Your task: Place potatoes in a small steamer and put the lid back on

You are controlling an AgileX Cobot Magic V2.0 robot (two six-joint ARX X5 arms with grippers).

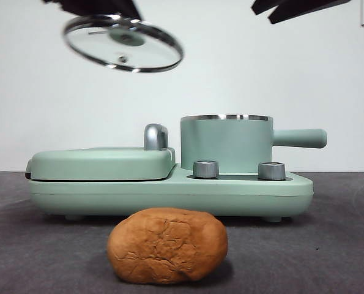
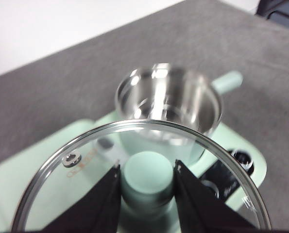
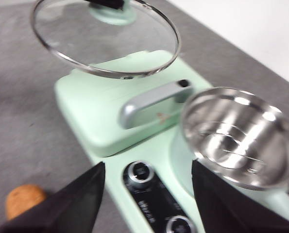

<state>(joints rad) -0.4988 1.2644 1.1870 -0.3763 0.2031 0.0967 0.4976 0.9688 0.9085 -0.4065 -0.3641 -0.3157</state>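
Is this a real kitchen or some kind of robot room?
Probably a robot test table, not a real kitchen. A mint cooker with a small steamer sits on gray cloth before a bare white wall, one potato lies in front, and the left gripper holds the glass lid aloft.

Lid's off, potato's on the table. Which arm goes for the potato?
Right, probably. The left gripper is shut on the lid by its knob, held in the air. The right gripper is open and holds nothing; the potato shows beside one of its jaws, and the steamer stands uncovered.
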